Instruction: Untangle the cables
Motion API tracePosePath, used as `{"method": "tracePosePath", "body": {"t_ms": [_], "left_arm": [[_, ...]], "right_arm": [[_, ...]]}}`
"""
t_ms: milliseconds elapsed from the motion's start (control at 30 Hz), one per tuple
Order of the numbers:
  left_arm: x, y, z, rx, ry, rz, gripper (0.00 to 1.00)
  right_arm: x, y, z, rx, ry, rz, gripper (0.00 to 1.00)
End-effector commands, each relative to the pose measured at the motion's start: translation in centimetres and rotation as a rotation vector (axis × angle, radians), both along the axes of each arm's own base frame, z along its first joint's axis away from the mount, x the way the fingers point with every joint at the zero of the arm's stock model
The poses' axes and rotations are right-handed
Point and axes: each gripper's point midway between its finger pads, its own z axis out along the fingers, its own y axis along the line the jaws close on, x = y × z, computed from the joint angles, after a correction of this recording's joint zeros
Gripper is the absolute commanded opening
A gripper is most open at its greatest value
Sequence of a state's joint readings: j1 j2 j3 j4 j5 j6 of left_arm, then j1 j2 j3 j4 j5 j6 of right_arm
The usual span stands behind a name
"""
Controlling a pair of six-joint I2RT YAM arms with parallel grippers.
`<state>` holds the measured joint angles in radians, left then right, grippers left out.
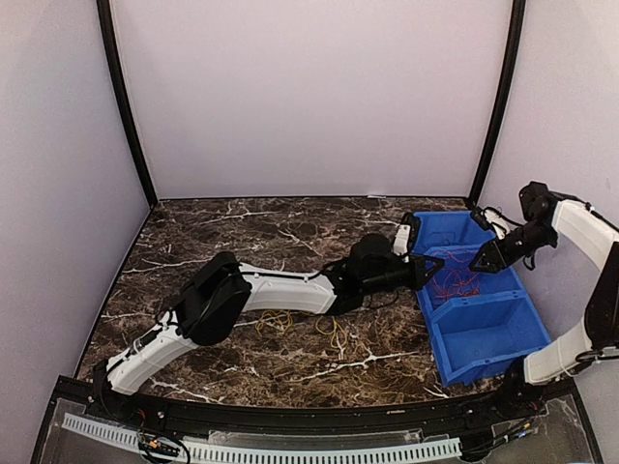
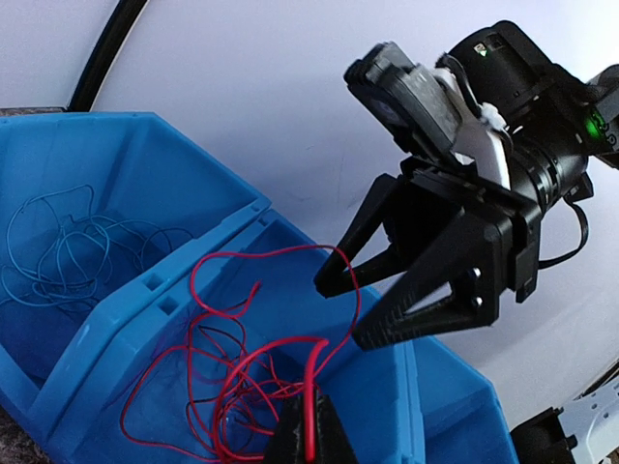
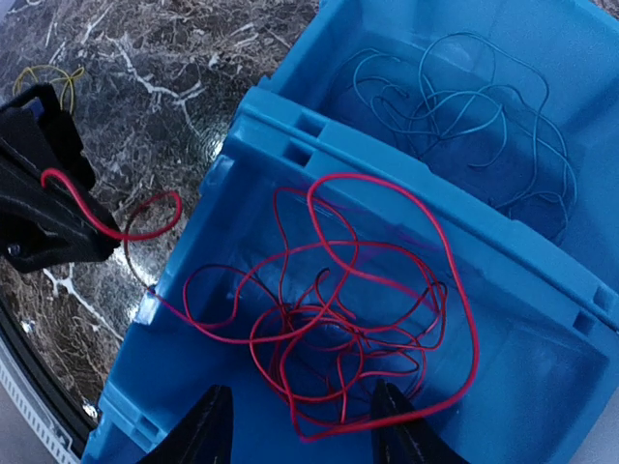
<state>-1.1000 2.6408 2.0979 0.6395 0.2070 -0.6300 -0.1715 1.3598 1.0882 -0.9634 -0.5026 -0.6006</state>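
Observation:
A red cable lies in a loose tangle in the middle compartment of the blue bin. One end runs over the bin's left wall. My left gripper is shut on that end just outside the wall; in the left wrist view the strand sits between its tips. My right gripper is open and empty above the red tangle, and it also shows in the top view. A blue cable lies in the far compartment. Yellow cables lie on the table under the left arm.
The blue bin stands at the table's right side with three compartments, and the near one holds nothing visible. A second yellow coil lies next to the first. The left arm stretches across the table's middle. Black frame posts stand at the back corners.

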Motion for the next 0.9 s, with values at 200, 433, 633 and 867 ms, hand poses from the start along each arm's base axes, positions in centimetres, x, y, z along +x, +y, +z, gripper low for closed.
{"method": "tracePosePath", "body": {"t_ms": [200,433,633,867], "left_arm": [[-0.7,-0.7,1.1,-0.029,0.003,-0.034,0.0],[-1.9,-1.9,0.9,-0.016,-0.012,-0.072,0.09],[-2.3,-2.3,0.6,0.014,-0.019,-0.063,0.52],[-2.4,-0.3,3.9,0.065,-0.08,-0.024,0.65]], "right_arm": [[-2.0,-0.4,5.5,-0.072,-0.12,0.008,0.58],[-1.2,-0.1,6.3,-0.033,-0.136,-0.02,0.6],[-1.6,0.2,8.6,-0.032,-0.179,-0.012,0.64],[-1.7,1.7,9.1,0.044,-0.216,0.029,0.64]]}}
